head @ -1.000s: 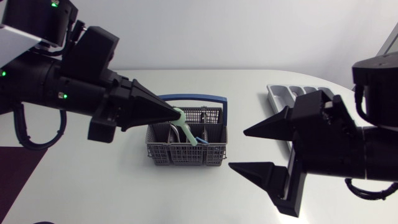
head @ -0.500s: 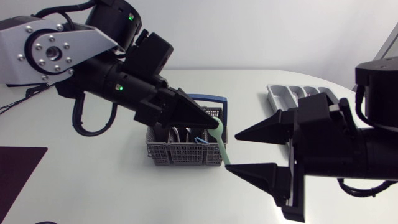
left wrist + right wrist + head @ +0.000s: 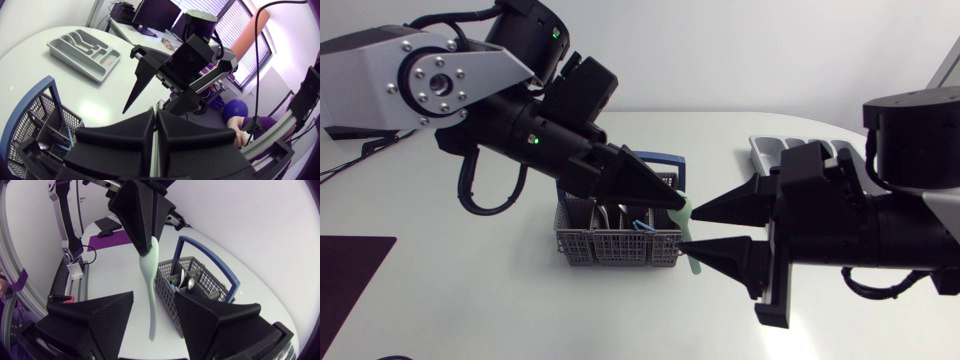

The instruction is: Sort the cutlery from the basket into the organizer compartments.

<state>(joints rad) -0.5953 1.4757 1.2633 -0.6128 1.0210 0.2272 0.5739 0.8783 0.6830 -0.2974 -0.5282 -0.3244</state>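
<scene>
Pinching one end of a pale green utensil [image 3: 150, 282], the left gripper [image 3: 678, 203] held it hanging just beside the basket [image 3: 618, 255], between the spread fingers of the right gripper [image 3: 690, 232], which did not touch it. More cutlery [image 3: 187, 283] stood in the basket and none showed in the organizer [image 3: 85, 47], so sorting looked barely begun. The utensil's clamped end showed a rounded bowl; it was a spoon.
</scene>
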